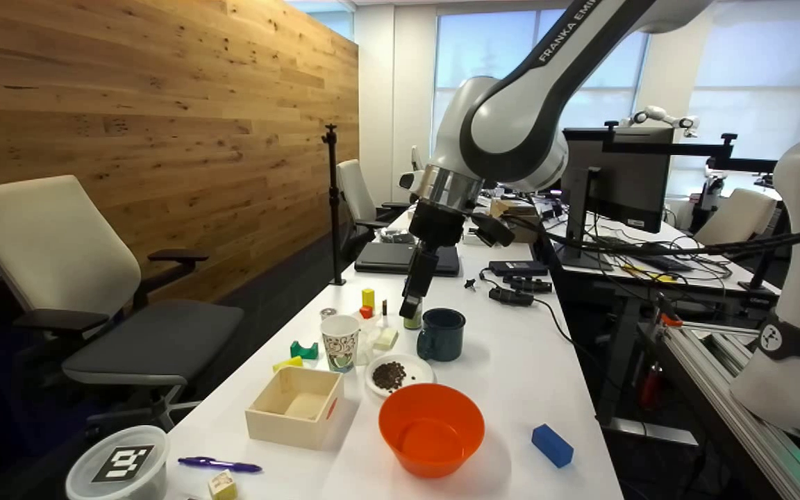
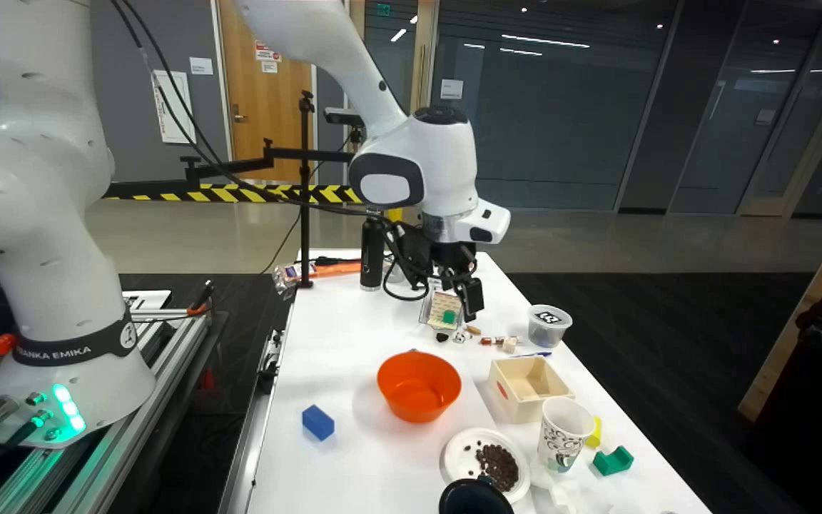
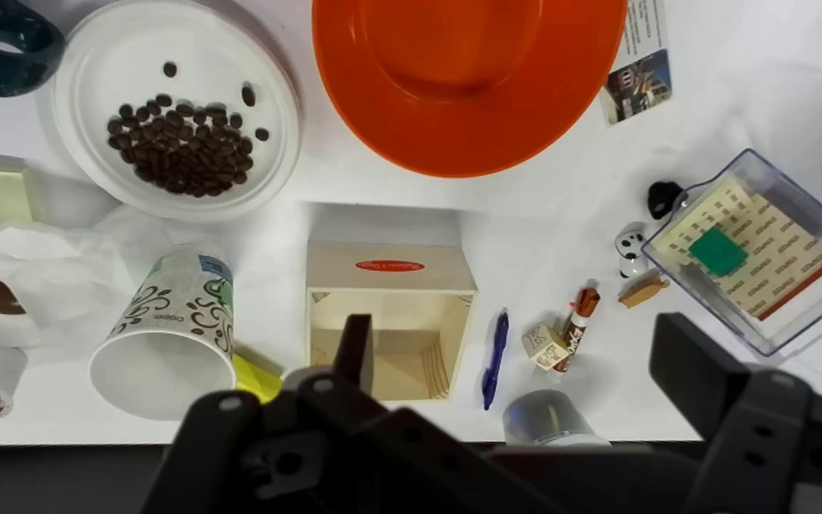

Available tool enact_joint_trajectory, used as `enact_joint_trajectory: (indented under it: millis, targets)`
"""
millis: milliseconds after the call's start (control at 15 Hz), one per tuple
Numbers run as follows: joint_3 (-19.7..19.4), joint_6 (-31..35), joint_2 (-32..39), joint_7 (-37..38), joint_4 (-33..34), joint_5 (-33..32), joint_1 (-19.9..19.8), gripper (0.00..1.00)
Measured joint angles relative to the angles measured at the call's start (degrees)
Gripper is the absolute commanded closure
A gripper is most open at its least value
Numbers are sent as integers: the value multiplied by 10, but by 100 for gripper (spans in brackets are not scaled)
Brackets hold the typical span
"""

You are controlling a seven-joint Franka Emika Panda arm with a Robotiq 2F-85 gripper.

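My gripper (image 3: pixel 521 360) is open and holds nothing, raised above the table. It also shows in both exterior views (image 1: pixel 412 305) (image 2: pixel 473 303). Between its fingers in the wrist view lie a purple pen (image 3: pixel 496 357), a letter block (image 3: pixel 545 346) and a brown marker (image 3: pixel 579 321). A lidded clear tub (image 3: pixel 543 416) is partly hidden below them. The left finger covers part of an open wooden box (image 3: pixel 391 268). An orange bowl (image 3: pixel 464 135) and a white plate (image 3: pixel 268 171) with coffee beans (image 3: pixel 183 150) lie farther up. A clear case (image 3: pixel 803 278) holds a green piece (image 3: pixel 718 251).
A paper cup (image 1: pixel 339 344), a dark mug (image 1: pixel 442 335) and a green block (image 1: pixel 304 351) stand near the plate. A blue block (image 1: pixel 552 445) lies near the robot-side edge. A laptop (image 1: pixel 372 258) and cables lie farther along. A black post (image 2: pixel 305 193) stands at the table edge.
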Motion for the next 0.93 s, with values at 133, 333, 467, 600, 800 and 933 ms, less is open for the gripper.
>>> enact_joint_trajectory:
  millis: [133,333,467,600,800,933]
  targets:
    - [12,-30,24,46,33,-32,-17,0]
    - [26,-92,49,109,79,-83,-41,0]
    - [31,-124,59,131,102,-98,-50,0]
    - [34,-144,67,150,118,-112,-56,0]
    - [30,-149,83,187,137,-149,-59,0]
    - [30,-149,92,197,145,-159,-61,0]
